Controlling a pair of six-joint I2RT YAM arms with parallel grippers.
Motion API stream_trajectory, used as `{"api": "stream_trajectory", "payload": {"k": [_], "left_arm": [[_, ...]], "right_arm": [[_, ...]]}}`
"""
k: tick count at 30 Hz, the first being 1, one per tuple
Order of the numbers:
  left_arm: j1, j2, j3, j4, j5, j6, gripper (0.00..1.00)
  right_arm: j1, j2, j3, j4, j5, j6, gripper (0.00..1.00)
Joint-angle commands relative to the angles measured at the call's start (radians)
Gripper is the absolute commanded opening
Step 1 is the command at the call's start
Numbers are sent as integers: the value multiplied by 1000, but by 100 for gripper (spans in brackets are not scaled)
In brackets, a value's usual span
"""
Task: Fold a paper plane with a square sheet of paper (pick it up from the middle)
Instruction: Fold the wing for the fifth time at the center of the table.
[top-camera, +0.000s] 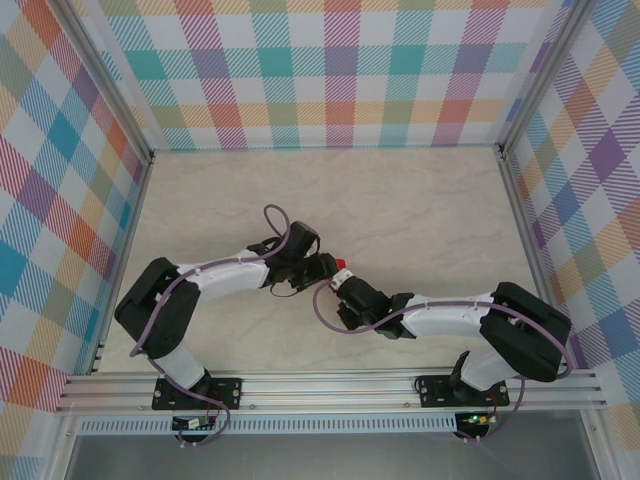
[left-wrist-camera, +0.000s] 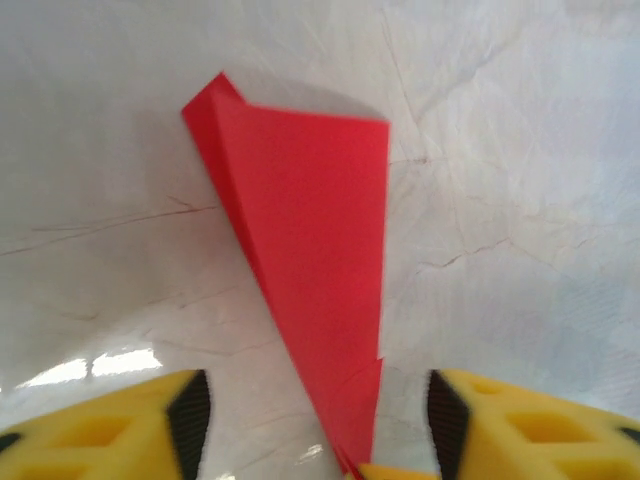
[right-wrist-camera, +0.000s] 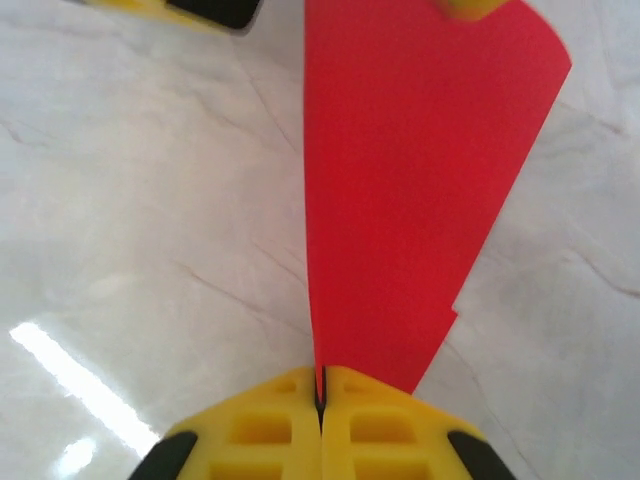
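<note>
- So, left gripper (left-wrist-camera: 315, 425): yellow fingers (left-wrist-camera: 140, 425) spread apart, one on either side of the red paper, neither pressing on it.
- paper plane (left-wrist-camera: 310, 250): bright red, folded into a long taper, stretched between the two grippers above the marbled bench (top-camera: 420, 210). Can't tell if it touches the bench.
- right gripper (right-wrist-camera: 320, 390): fingers pressed together, clamped on the plane's narrow end. The plane widens away from it.

Quick headcount: one red paper plane (right-wrist-camera: 400, 200). Two robot arms, the left arm (top-camera: 200, 280) and the right arm (top-camera: 450, 315), so two grippers as well: left gripper (left-wrist-camera: 310, 410) and right gripper (right-wrist-camera: 320, 405). One marble-look table (top-camera: 420, 200). Three plaid walls (top-camera: 330, 70).
</note>
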Motion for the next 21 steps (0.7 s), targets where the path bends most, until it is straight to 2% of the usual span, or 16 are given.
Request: {"api": "stream_trajectory", "payload": {"k": [1,4,9,12,18,21], "left_arm": [[16,-132,-31,-104,-117,-3,69],[31,-223,-79,-136,-176,-20,77],[56,-332,-153,-144,-194,-31,81],[59,-352,-176,-136,-181,-35,81],[61,-339,-200,-93,-131,-46,81],[59,-324,-211,-12,-78,-41,82]], "right_arm": [[-11,15,31,44,-84,20,4],[-26,20,30,68,-145,35,4],[-51,32,24,110,-252,77,4],[-70,42,14,140,-312,120,5],[-100,47,-17,190,-352,214,7],[-102,56,-25,197,-358,229,8]]}}
